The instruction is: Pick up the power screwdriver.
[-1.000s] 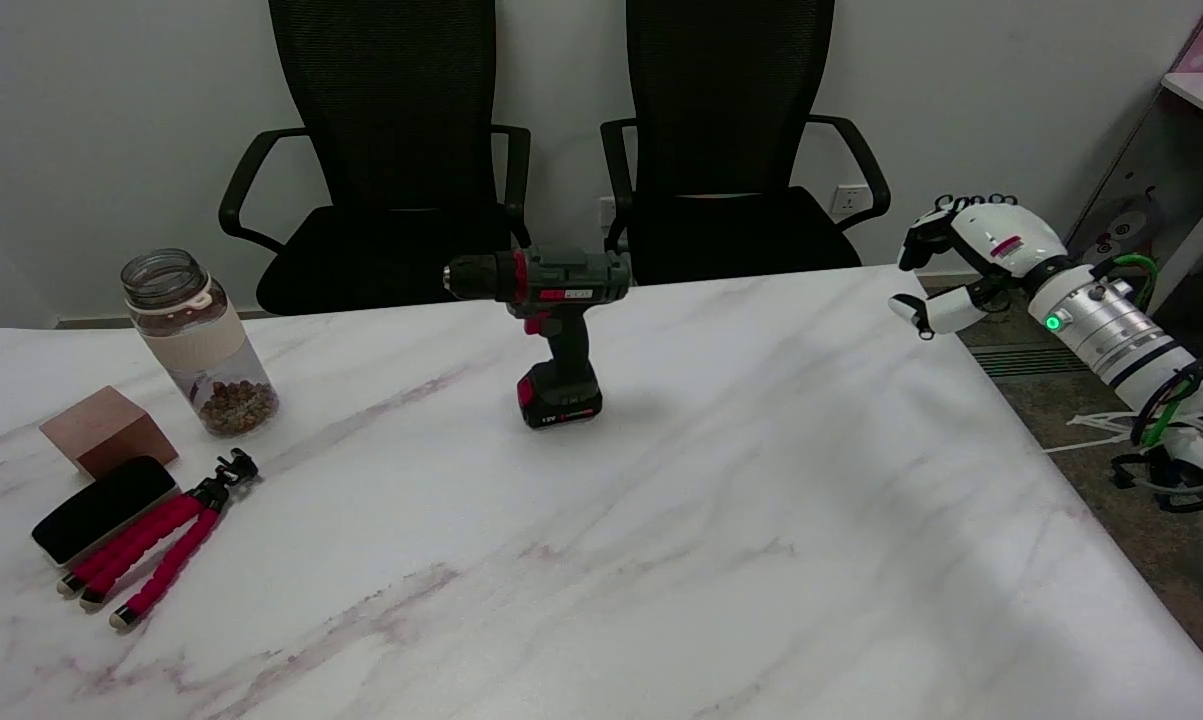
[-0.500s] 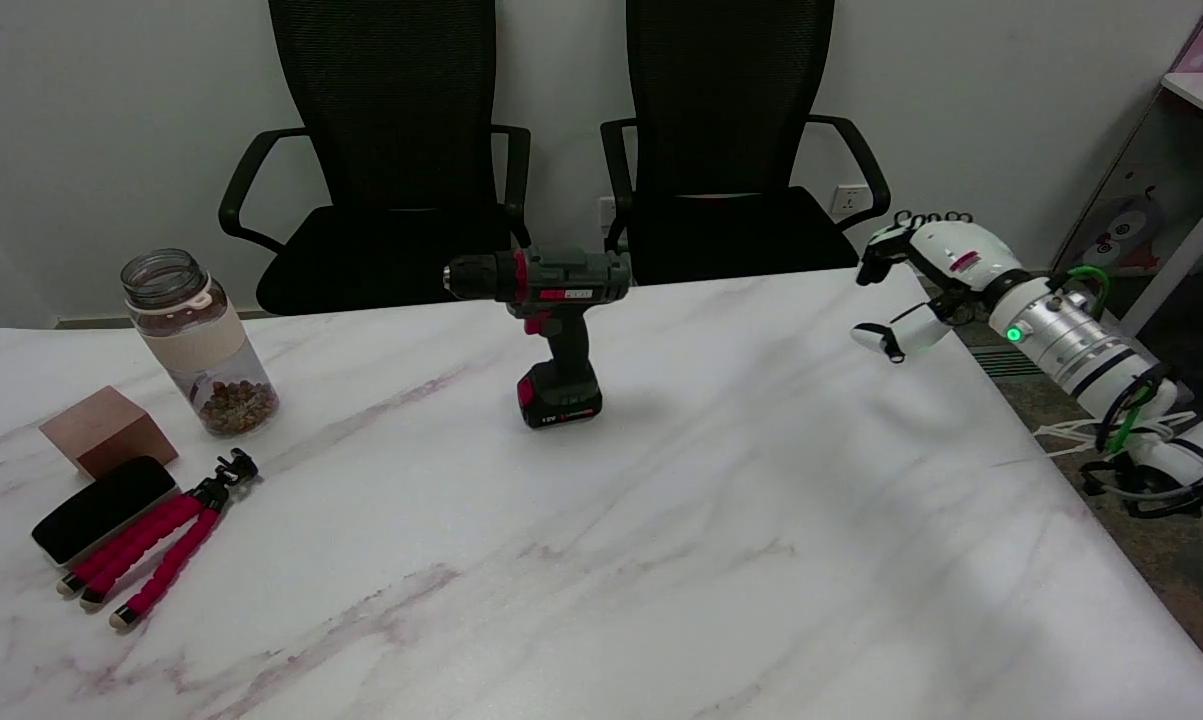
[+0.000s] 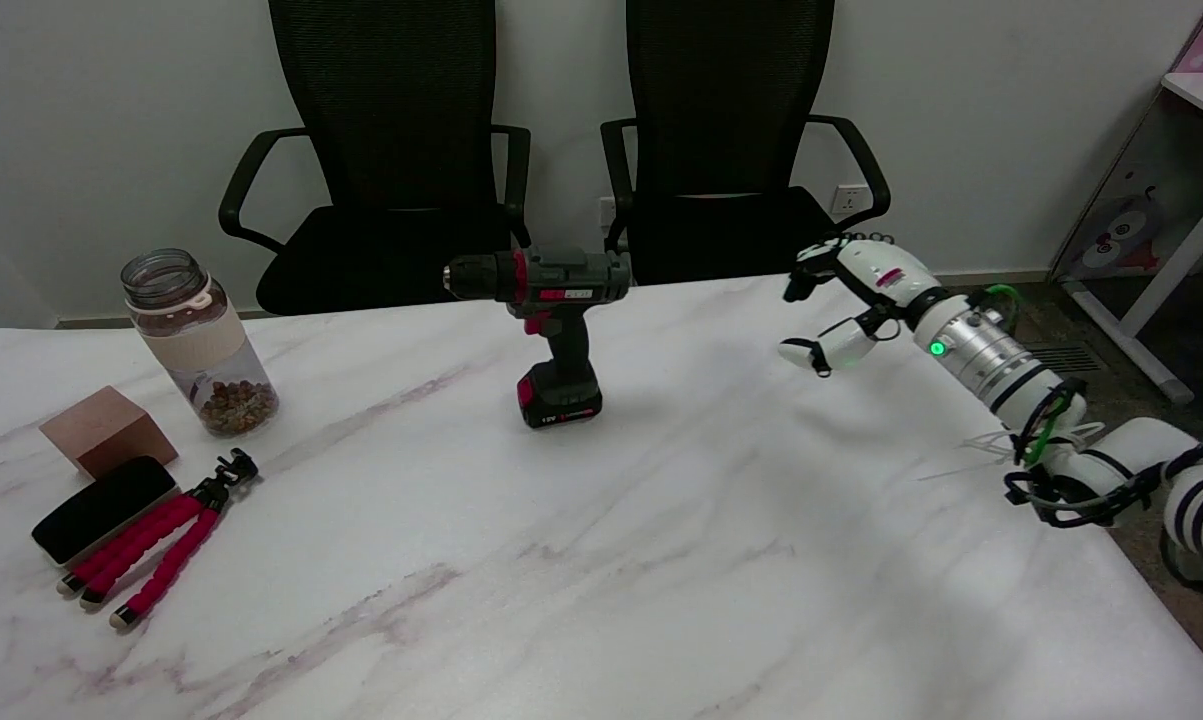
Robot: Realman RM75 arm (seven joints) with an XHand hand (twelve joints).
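The table (image 3: 781, 520) under me was a broad slab of white marble-look top, glossy, run through with faint pinkish-grey veins slanting across it. Beyond its far edge stood two black office chairs (image 3: 731, 130) with mesh backs and curved armrests, pushed up against a plain pale wall. Off to the right the floor was dark, and a white shelf stood there.

The power screwdriver (image 3: 553, 322) stood upright on its battery base near the middle of the table, toward the far edge, chuck pointing left. Its body was dark grey with red accents, a red trigger below the barrel, a black ribbed grip, and a blocky black-and-red battery pack at the foot.

My right hand (image 3: 846, 305) hung above the table's right side, well apart from the screwdriver, holding nothing, fingers spread with the thumb dropped below them. A green light glowed on the silver wrist.

On the left side stood a clear jar (image 3: 199, 340) with a beige band and brown bits at its bottom. Near it lay a small brown block (image 3: 106, 430), a flat black case (image 3: 101, 507), and a little tripod (image 3: 161, 550) with knobbly red foam legs.
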